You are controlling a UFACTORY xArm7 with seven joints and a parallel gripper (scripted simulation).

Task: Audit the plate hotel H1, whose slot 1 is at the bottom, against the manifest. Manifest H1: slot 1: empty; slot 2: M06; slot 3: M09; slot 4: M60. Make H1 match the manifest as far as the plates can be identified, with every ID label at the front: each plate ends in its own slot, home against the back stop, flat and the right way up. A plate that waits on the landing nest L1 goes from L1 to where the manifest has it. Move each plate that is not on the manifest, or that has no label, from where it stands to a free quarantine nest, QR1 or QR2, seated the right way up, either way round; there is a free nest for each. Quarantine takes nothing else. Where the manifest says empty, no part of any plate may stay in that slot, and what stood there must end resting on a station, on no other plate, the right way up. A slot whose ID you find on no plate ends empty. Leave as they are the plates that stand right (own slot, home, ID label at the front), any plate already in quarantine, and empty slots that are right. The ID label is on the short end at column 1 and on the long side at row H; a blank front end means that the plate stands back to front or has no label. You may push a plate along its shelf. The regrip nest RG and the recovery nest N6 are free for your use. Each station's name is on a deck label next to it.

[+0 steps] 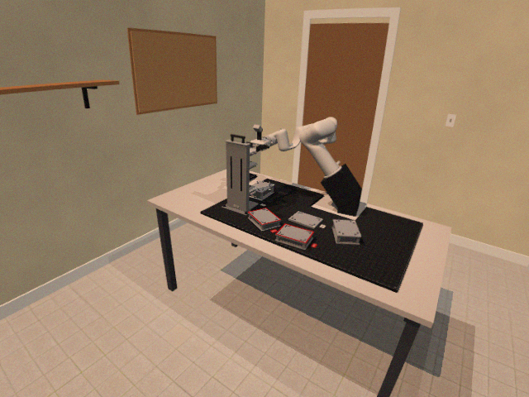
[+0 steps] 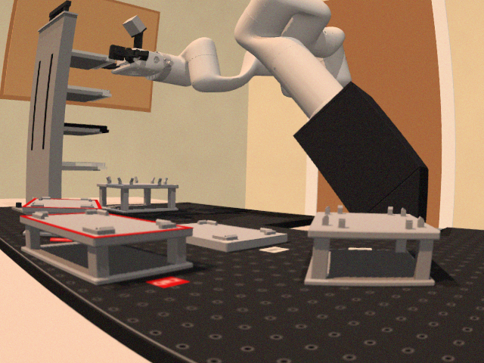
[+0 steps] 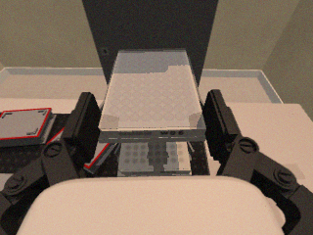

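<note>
We're up at the top shelf of the plate hotel (image 2: 44, 109) now, and our pincer (image 3: 156, 128) has its two black fingers clamped on the long sides of the plate (image 3: 152, 100) sitting there. The front end of that plate faces us in the wrist view with a dark label strip; it seems to read M06 or similar, but the print is too blurred for us to be sure. If it is M06, the manifest wants it two shelves below this top one, so we judge this to be the start of a pull-out.

The grip is at the plate's front end only, so most of the plate still lies back on the shelf against the hotel's rear wall. To do this well, we want to draw straight out along the shelf, level, with no twist, so the plate doesn't catch on the shelf sides. We keep the wrist flat until the far end comes off the shelf lip.

Below the hotel's front, another plate (image 3: 155, 157) shows on a lower stand, so we should avoid dropping height too early
</note>
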